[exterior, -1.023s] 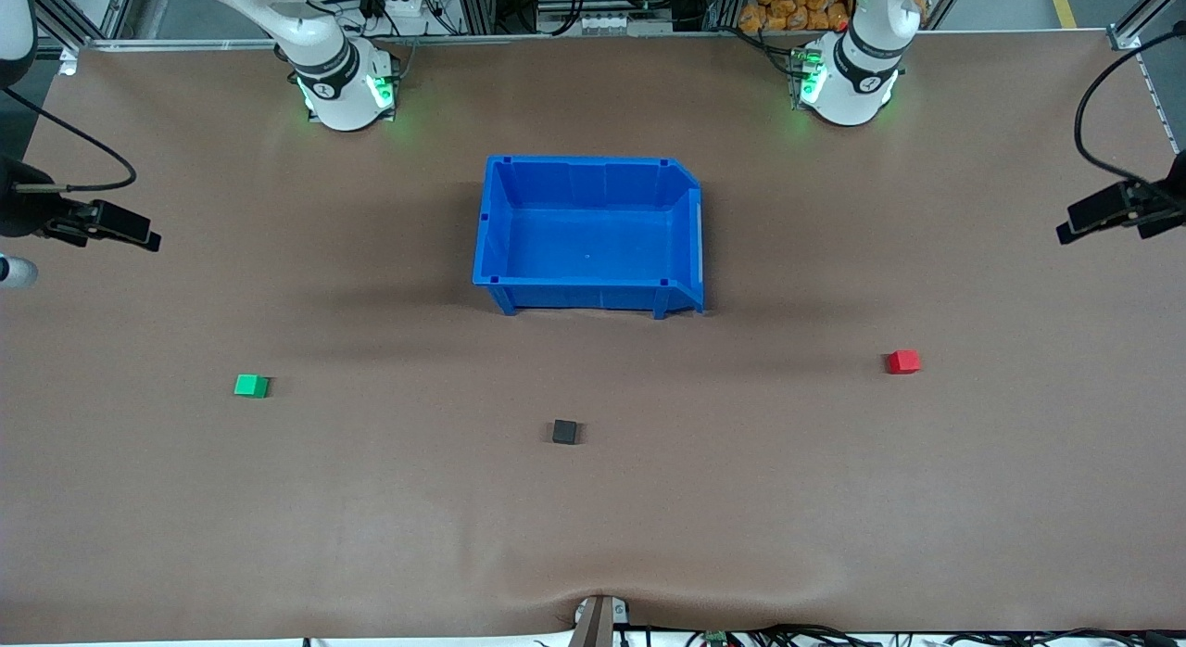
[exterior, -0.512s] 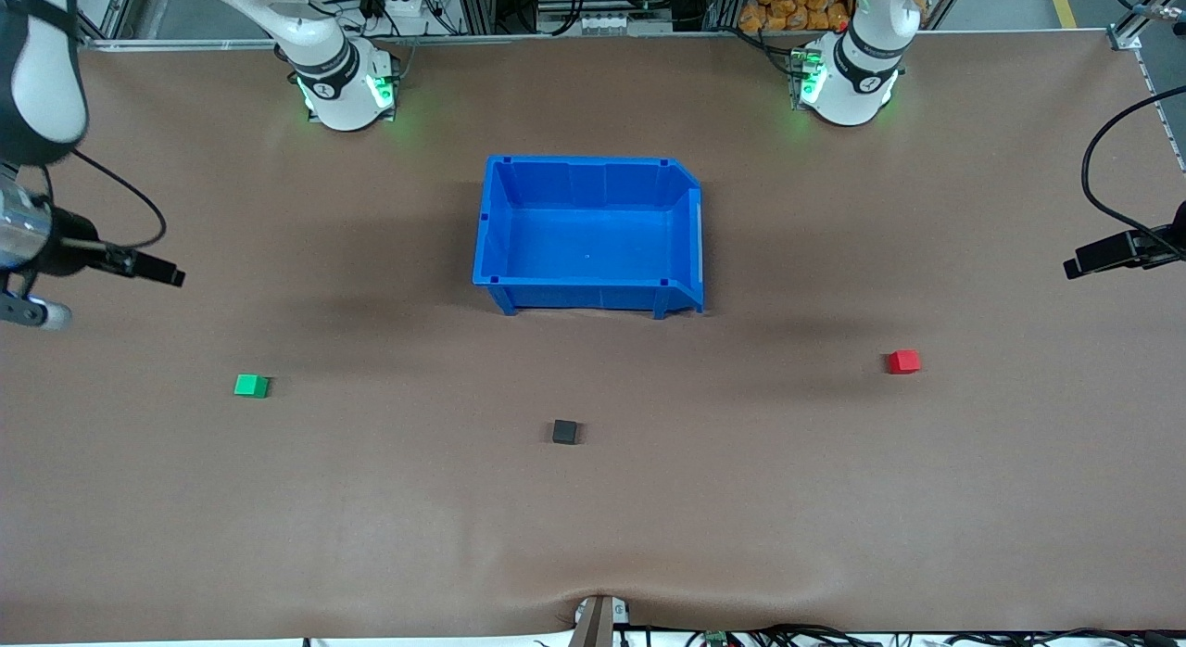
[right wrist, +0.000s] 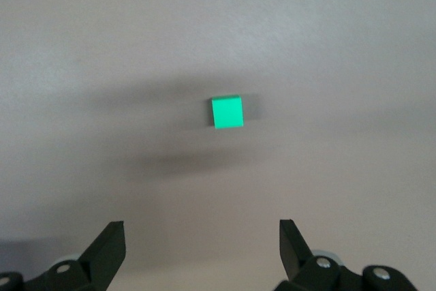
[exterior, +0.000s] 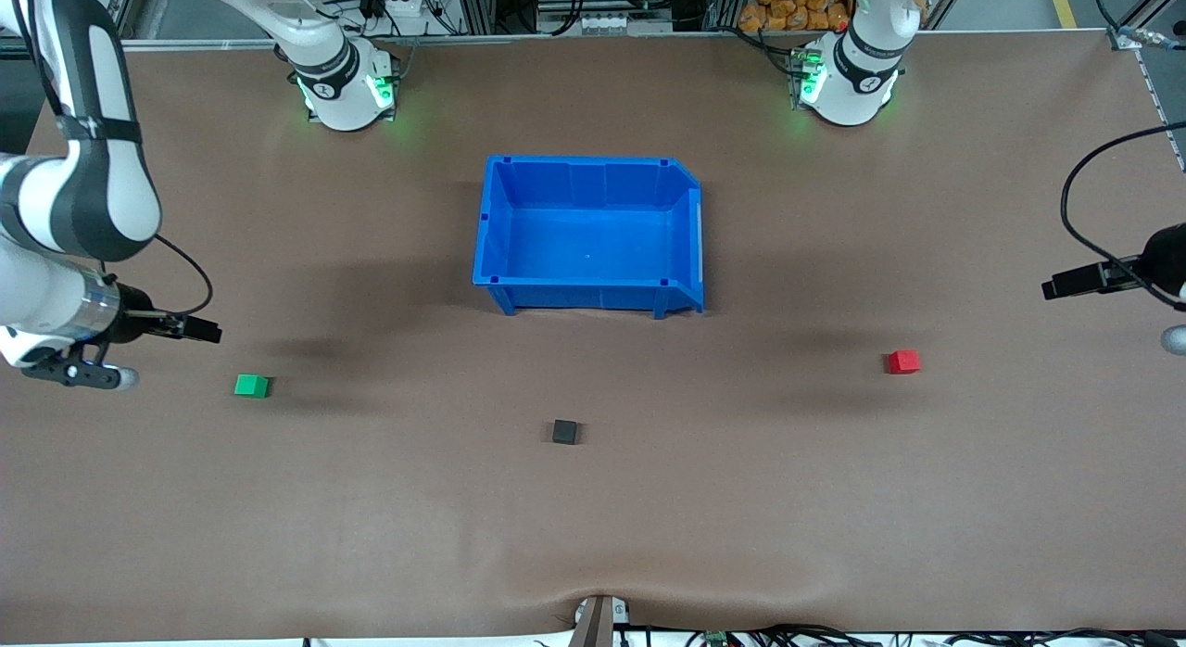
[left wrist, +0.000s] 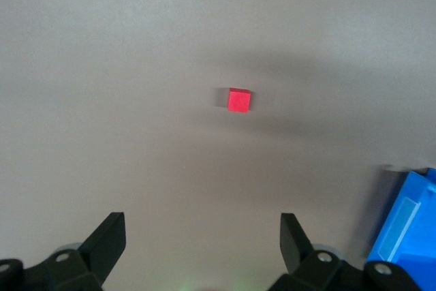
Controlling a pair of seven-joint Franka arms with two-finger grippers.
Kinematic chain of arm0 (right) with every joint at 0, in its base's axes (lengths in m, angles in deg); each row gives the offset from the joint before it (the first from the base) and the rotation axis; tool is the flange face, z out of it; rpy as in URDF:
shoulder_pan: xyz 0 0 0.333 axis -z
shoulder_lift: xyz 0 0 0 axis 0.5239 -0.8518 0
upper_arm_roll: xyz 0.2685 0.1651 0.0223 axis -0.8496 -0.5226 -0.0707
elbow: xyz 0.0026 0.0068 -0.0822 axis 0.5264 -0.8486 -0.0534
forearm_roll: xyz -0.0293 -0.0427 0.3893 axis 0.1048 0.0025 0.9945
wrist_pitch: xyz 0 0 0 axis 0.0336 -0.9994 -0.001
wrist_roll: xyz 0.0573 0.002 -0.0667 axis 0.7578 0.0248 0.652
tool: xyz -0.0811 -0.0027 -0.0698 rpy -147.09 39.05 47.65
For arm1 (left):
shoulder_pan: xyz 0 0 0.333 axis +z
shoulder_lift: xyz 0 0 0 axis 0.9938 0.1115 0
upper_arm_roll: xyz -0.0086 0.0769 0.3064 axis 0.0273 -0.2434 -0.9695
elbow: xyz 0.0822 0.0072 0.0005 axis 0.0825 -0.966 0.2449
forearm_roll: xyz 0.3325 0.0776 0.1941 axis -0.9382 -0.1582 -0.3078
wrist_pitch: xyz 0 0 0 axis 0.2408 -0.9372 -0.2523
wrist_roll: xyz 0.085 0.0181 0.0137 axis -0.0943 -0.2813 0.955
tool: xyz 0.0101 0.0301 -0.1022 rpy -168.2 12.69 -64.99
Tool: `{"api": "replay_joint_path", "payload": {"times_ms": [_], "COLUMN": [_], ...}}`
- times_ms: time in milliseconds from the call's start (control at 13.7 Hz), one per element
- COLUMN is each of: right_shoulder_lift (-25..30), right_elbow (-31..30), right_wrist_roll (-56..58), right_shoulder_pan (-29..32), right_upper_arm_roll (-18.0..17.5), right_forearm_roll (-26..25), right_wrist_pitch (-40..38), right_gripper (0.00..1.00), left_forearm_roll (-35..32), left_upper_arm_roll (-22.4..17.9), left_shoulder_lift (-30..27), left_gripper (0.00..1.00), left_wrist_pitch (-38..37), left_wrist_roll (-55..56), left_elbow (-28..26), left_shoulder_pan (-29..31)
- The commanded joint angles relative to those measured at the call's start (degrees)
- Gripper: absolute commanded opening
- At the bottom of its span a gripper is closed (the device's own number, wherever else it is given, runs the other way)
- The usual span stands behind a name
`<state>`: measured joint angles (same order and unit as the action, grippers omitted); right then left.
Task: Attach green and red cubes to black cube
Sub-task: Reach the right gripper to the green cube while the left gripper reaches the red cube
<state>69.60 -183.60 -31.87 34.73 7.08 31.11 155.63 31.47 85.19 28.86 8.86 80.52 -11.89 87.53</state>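
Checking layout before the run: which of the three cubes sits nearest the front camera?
The black cube. It lies lowest in the front view, in the middle of the table; the green cube and red cube lie farther back toward the table's ends.

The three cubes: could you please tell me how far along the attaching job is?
Nothing is attached yet. The green cube, black cube and red cube lie apart on the table. Underway: the right tool hangs open above the green cube, the left tool open above the red. Left: grasping both and joining them to the black cube.
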Motion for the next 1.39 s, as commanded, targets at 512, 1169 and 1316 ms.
{"api": "replay_joint_path", "payload": {"times_ms": [512, 1169, 1316], "right_shoulder_lift": [-8.86, -16.43, -17.48], "right_elbow": [0.46, -2.62, -2.62], "right_wrist_roll": [11.49, 11.49, 11.49], "right_shoulder_pan": [2.57, 2.67, 2.67], "right_upper_arm_roll": [-0.15, -0.23, -0.23], "right_forearm_roll": [-0.91, -0.82, -0.82], "right_wrist_pitch": [11.66, 24.41, 24.5], "right_gripper": [1.0, 1.0, 1.0], "left_forearm_roll": [0.23, 5.13, 7.17], "left_upper_arm_roll": [0.08, 1.13, 1.4], "left_shoulder_lift": [12.11, 22.66, 24.95], "left_gripper": [1.0, 1.0, 1.0], "left_wrist_pitch": [5.59, 16.21, 17.19], "left_wrist_roll": [1.03, 1.2, 1.55], "left_elbow": [1.66, 1.57, 1.57], "left_shoulder_pan": [0.38, -0.41, -1.46]}}
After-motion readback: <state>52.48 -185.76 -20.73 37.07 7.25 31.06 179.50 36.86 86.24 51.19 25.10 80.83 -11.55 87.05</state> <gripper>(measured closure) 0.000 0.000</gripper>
